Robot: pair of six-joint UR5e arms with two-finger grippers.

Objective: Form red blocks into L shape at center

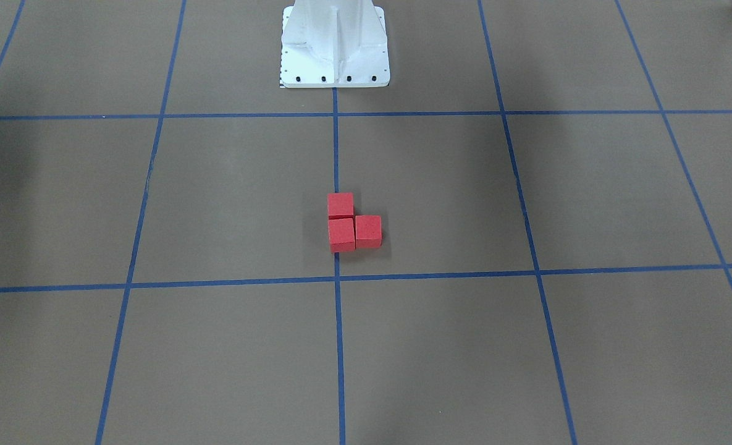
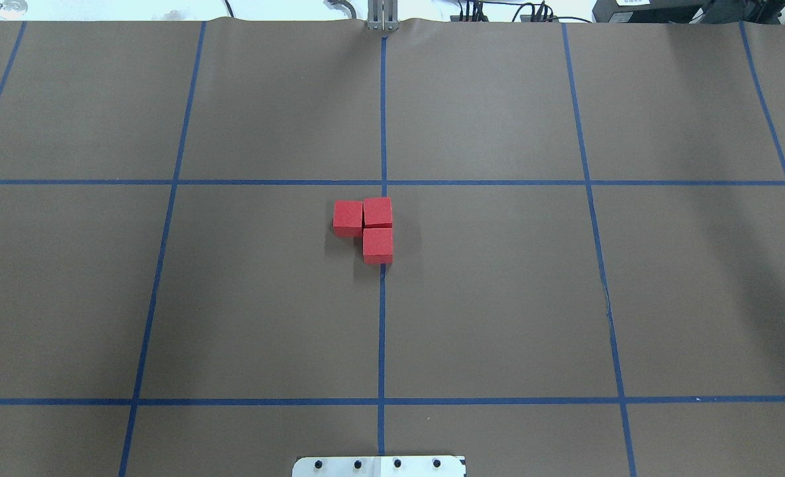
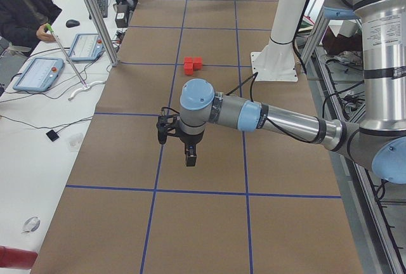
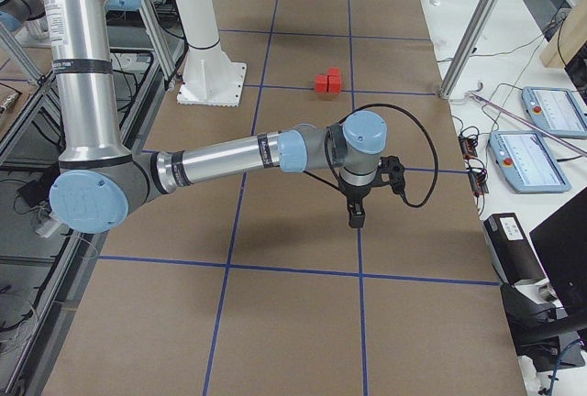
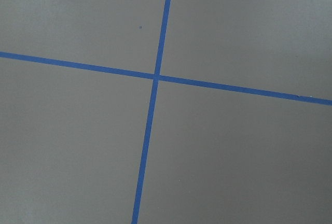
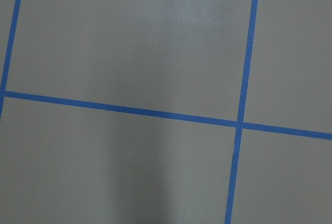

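Three red blocks lie touching in an L shape on the brown floor at the central blue line (image 2: 382, 318). In the overhead view two blocks (image 2: 377, 212) (image 2: 377, 244) sit on the line and the third (image 2: 348, 218) is beside the far one. They also show in the front view (image 1: 341, 235). My left gripper (image 3: 190, 156) hangs over the floor far from the blocks (image 3: 193, 65), in the left side view only. My right gripper (image 4: 355, 215) hangs likewise, far from the blocks (image 4: 328, 82). I cannot tell whether either is open or shut. Both wrist views show only floor and tape.
The white robot base plate (image 1: 335, 49) stands behind the blocks. A side table with tablets (image 3: 38, 74) and a seated operator (image 3: 22, 7) borders the far edge. Metal frame posts (image 3: 95, 14) (image 4: 486, 11) stand at the floor's edge.
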